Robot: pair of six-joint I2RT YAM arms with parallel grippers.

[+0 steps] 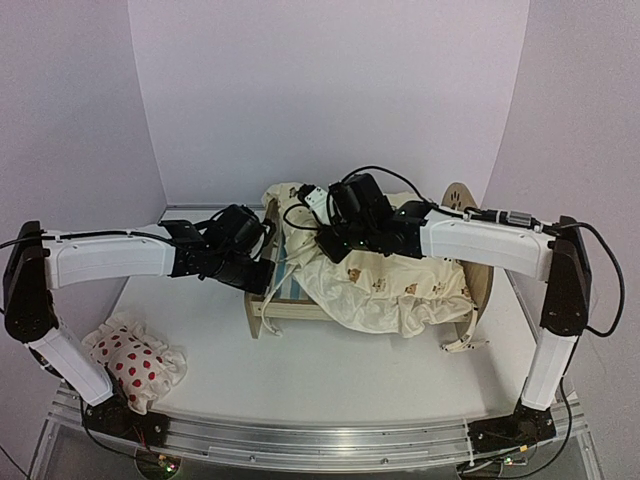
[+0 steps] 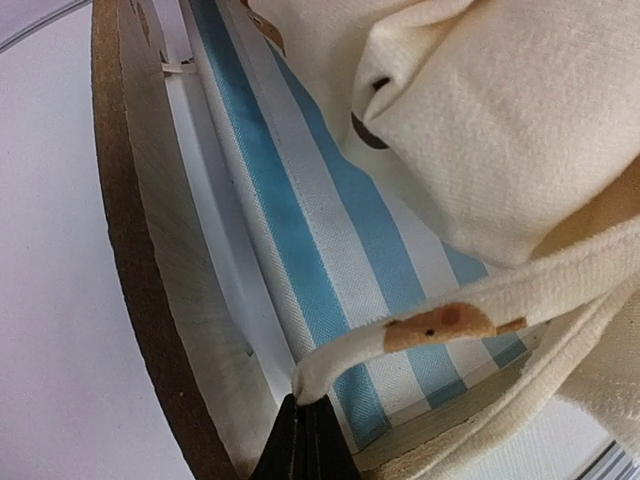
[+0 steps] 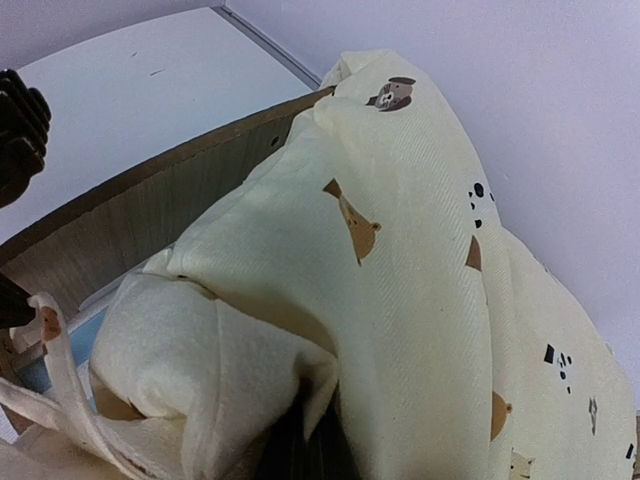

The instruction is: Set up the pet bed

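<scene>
The pet bed (image 1: 300,311) stands mid-table, a light-wood frame with a rounded headboard (image 1: 480,277) on the right. Its blue-and-white striped base (image 2: 330,235) shows beside a wooden end board (image 2: 150,260). A cream animal-print cushion (image 1: 390,285) lies crumpled over the bed and hangs past the front rail. My left gripper (image 2: 305,408) is shut on the end of one of the cushion's ties (image 2: 340,355), just above the base at the bed's left end. My right gripper (image 3: 305,440) is shut on a fold of the cushion (image 3: 420,250), its fingertips buried in fabric.
A small white pillow with red spots (image 1: 135,360) lies at the table's front left, near the left arm's base. Loose ties (image 1: 460,345) dangle off the bed's front right corner. The left gripper's black body (image 3: 18,125) shows just beyond the end board (image 3: 150,205).
</scene>
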